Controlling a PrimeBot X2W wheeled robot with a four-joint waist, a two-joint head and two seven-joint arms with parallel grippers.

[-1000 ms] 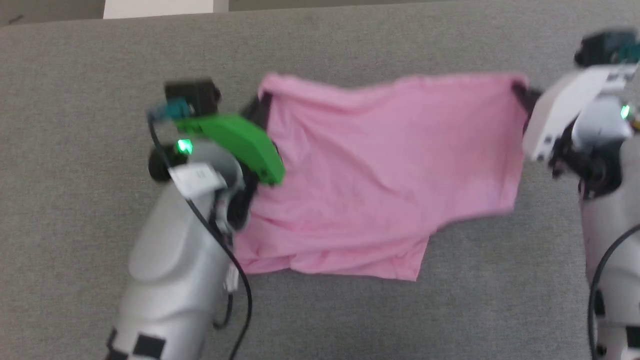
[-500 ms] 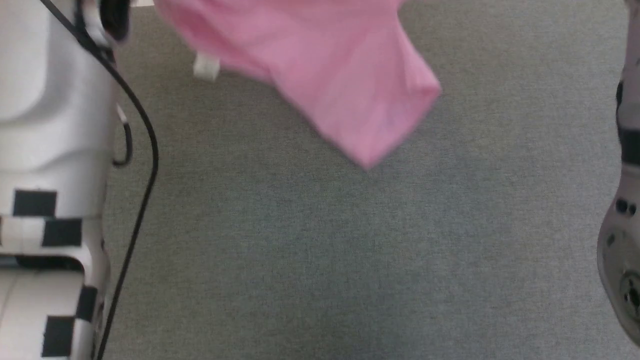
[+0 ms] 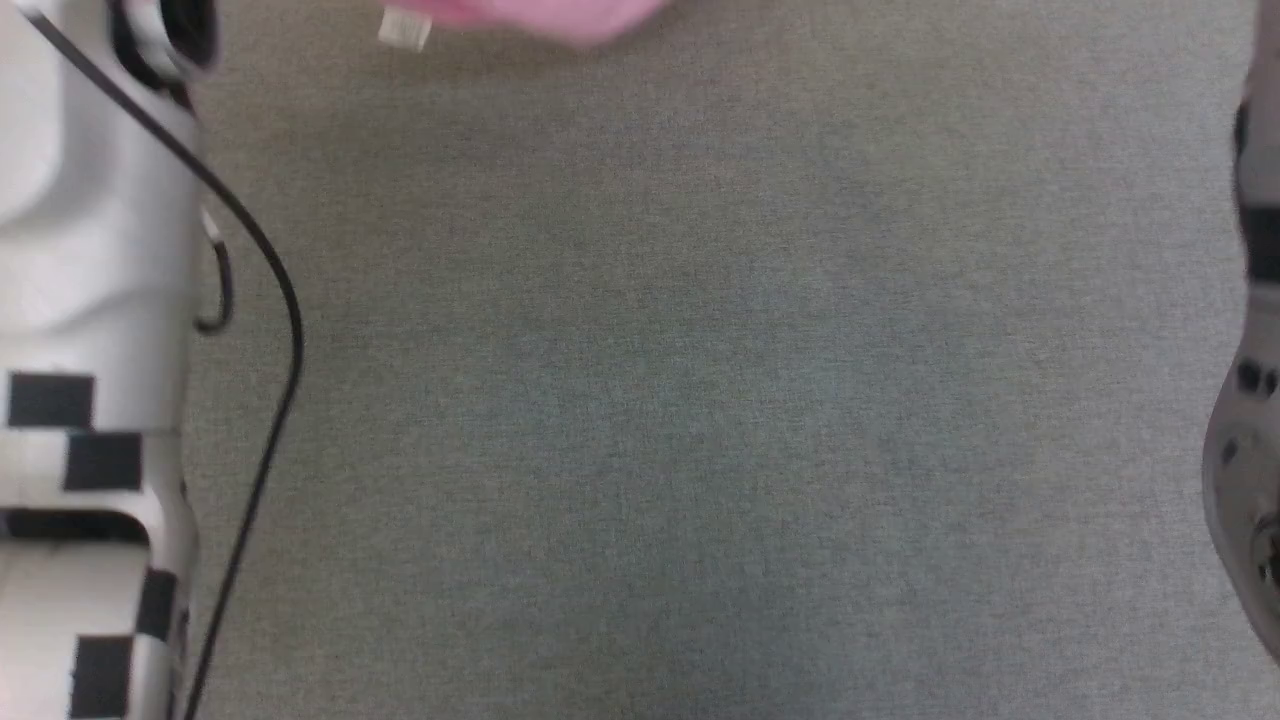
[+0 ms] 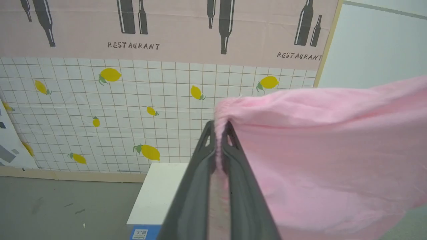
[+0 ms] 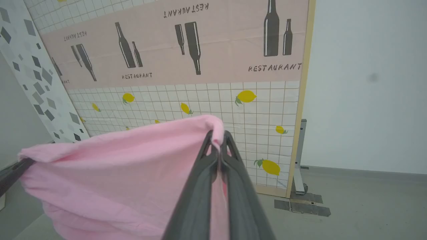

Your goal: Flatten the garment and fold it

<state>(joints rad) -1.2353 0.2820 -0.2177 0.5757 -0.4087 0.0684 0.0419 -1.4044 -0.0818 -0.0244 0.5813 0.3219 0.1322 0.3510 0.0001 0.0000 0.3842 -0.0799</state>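
Holding the garment aloft: your left gripper is clamped on its gathered edge and your right gripper is pinched shut on the opposite corner, with the cloth slung between them above the grey table. The head camera catches a pink sliver and the white tag at its top edge. To flatten well, you should draw the grips apart until the top edge runs taut and level, then lower so the loose hem lands first. Readable writing: "RESTAURANT" on the wall panel, under bottle shapes. The tag is too blurred to read.
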